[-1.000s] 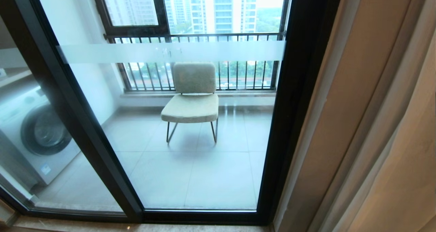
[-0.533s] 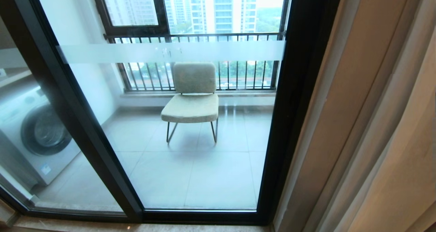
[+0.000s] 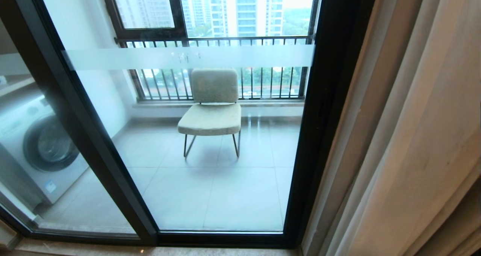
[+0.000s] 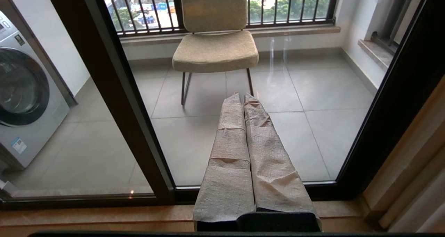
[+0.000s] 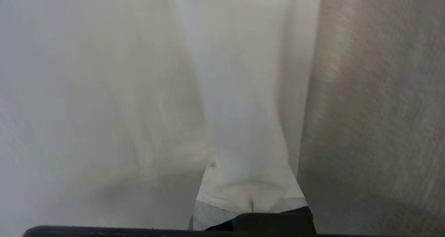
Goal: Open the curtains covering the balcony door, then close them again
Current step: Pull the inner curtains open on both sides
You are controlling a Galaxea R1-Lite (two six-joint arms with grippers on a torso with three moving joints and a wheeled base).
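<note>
The balcony door (image 3: 210, 181) is a clear glass panel in a black frame (image 3: 323, 109), uncovered, with a frosted band (image 3: 188, 56) across it. The curtains (image 3: 424, 135) hang bunched at its right: sheer white folds in front, beige cloth (image 3: 379, 83) beside the frame. My right gripper (image 5: 250, 191) is pushed in among the curtains, with sheer white fabric (image 5: 104, 91) draped over its wrapped fingers and heavier cloth (image 5: 375, 108) alongside. It does not show in the head view. My left gripper (image 4: 242, 96) is shut and empty. It points at the door glass low down, above the sill.
Behind the glass stand a beige chair (image 3: 212, 105) and, at the left, a washing machine (image 3: 41, 147). A black-framed window with a railing (image 3: 214, 41) closes the balcony's far side. A marble sill (image 4: 87, 216) runs along the foot of the door.
At the right of the head view the sheer white folds have swung leftward and now cover more of the beige cloth. The door, the chair and my left gripper have stayed still.
</note>
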